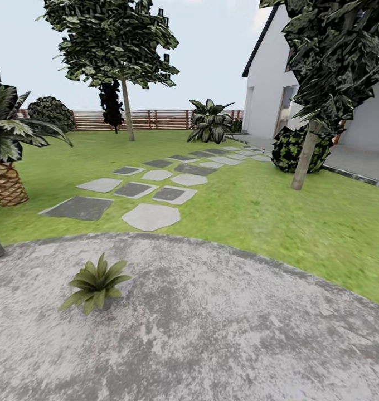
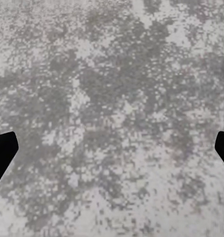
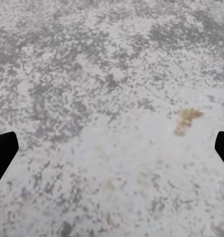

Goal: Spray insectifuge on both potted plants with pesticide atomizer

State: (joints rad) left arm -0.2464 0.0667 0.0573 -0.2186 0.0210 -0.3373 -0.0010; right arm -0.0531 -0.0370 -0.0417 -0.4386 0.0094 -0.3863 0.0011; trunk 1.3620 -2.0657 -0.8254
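A potted plant [image 1: 96,285], a low rosette of broad pointed green leaves, sits on the round grey stone patio [image 1: 223,334] toward the head view's lower left, its tiny pot all but hidden under the foliage. It stands apart from both grippers, appearing in neither wrist view.

The left gripper [image 2: 112,148] hangs over bare mottled stone, its two dark fingertips [image 2: 3,153] spread wide at opposite edges of the left wrist view with nothing between them. The right gripper [image 3: 112,148] is likewise splayed over paler stone, its fingertips [image 3: 3,153] far apart and empty, a small yellowish stain [image 3: 187,119] on the patio surface ahead of them.

Beyond the patio's curved edge, green lawn [image 1: 278,211] runs back to a horizontal wooden slat fence [image 1: 156,119]. A path of flat stepping stones [image 1: 156,192] leads toward a white house [image 1: 278,89] at right. A palm with a woven-looking trunk [image 1: 6,181] stands at left, a slim-trunked tree [image 1: 125,83] mid-lawn, a broad-leaved striped shrub [image 1: 210,122] near the fence, and another tree [image 1: 309,145] beside a dark round bush [image 1: 292,147] by the house.
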